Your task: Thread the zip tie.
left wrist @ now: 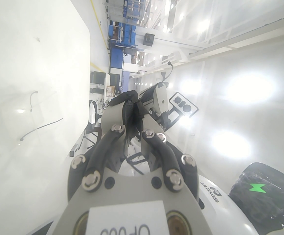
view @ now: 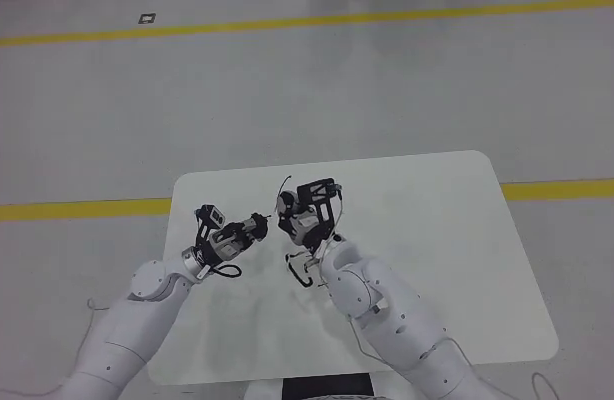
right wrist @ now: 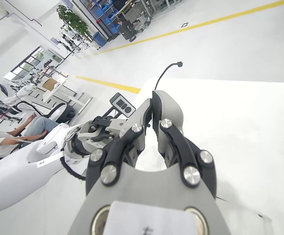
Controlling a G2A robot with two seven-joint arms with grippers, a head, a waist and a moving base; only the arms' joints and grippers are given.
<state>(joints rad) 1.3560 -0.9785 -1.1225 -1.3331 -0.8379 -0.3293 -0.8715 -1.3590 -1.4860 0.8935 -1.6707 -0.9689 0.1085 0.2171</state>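
Above table (view: pixel 437 230), zip tie (right wrist: pixel 165 72) in right claw (right wrist: pixel 152 110)

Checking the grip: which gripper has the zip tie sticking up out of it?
The right gripper: the zip tie curves up from its shut tips, while the left gripper faces it.

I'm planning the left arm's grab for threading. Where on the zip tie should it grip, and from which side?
Grip the zip tie on its free strap, just under the head. That stretch sticks out clear past the right gripper, which pinches it lower down. Probably come from the side, across the strap.
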